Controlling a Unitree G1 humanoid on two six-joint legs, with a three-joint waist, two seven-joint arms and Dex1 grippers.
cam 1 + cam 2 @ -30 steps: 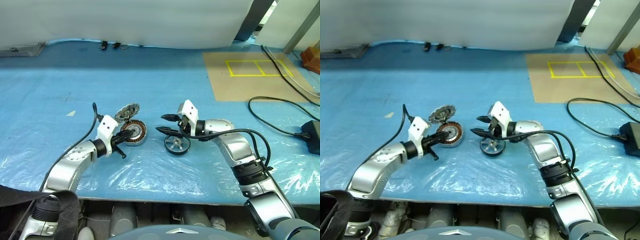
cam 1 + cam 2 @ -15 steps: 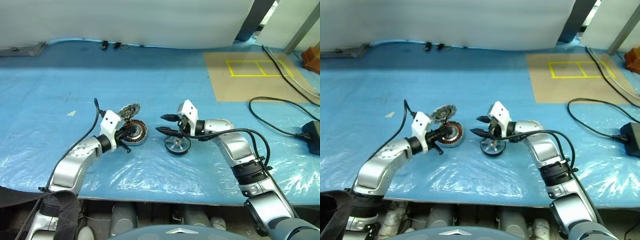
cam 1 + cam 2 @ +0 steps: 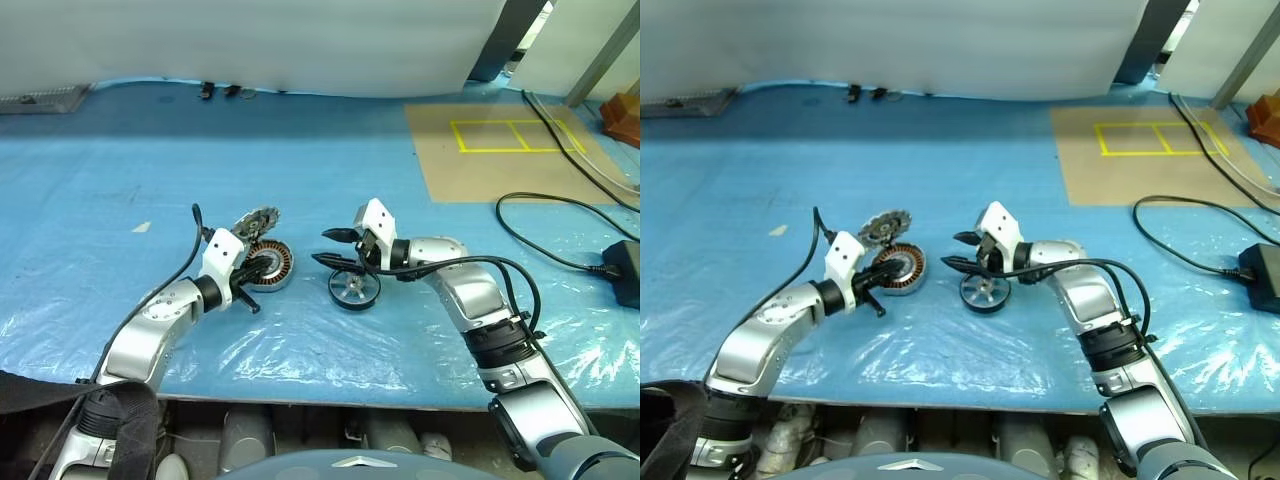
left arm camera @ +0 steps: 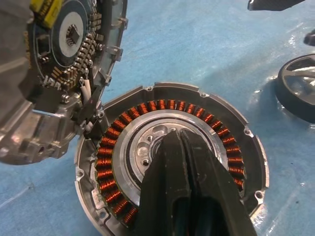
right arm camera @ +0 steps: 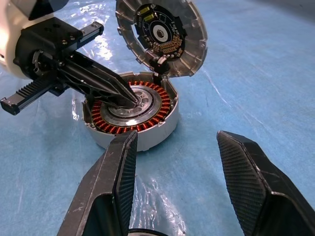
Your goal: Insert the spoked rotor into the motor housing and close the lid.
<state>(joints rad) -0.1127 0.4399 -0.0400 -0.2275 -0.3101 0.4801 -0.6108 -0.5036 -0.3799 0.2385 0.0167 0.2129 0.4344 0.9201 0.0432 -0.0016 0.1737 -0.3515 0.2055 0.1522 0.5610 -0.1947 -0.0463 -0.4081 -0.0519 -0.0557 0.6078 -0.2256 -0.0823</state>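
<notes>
Under the right claw: the small spoked rotor [image 3: 354,289], black-rimmed with shiny silver spokes and hub, lies flat on the blue plastic-covered surface [image 3: 300,150], just below the spread fingers.
Right claw [image 3: 336,248]: open, holding nothing, poised over the rotor's upper rim.
Left claw [image 3: 259,265]: closed, empty, its tip resting in the pale centre of the housing.
Motor housing [image 3: 901,269]: short round silver can with copper-brown windings, lying to the left of the right claw, near but apart from the rotor.
Lid [image 5: 162,36]: grey finned metal disc with a dark centre, tilted up open at the housing's far edge, beyond the left claw.
Nearer arm: the right; judged, it grasps the rotor and carries it leftward once the left claw clears the housing.
</notes>
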